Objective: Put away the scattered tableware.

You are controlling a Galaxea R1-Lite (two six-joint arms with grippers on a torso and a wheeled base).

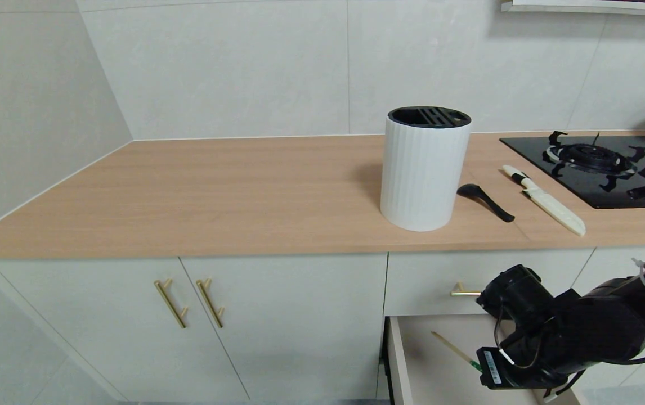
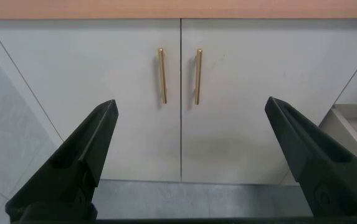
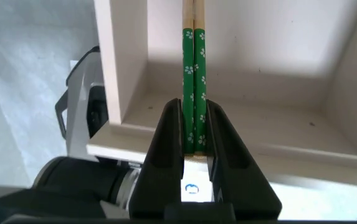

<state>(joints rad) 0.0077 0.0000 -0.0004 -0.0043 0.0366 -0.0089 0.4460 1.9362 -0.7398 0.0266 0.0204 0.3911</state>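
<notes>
My right gripper (image 3: 194, 107) is shut on a pair of wooden chopsticks (image 3: 194, 56) with green flowered ends, held over the open white drawer (image 3: 352, 93). From the head camera, the right gripper (image 1: 488, 368) sits low at the drawer (image 1: 398, 360), with the chopsticks (image 1: 453, 349) pointing into it. On the wooden counter (image 1: 243, 191) lie a black spoon (image 1: 484, 201) and a white knife (image 1: 545, 199), just right of a white ribbed holder (image 1: 424, 169) with a black slotted top. My left gripper (image 2: 190, 104) hangs open and empty in front of the cabinet doors (image 2: 103, 93).
A black gas hob (image 1: 598, 160) takes up the counter's far right. Gold handles (image 2: 178, 76) stick out from the double cabinet doors left of the drawer, and another gold handle (image 1: 463, 291) is on the closed drawer above the open one. Tiled walls close off the back and left.
</notes>
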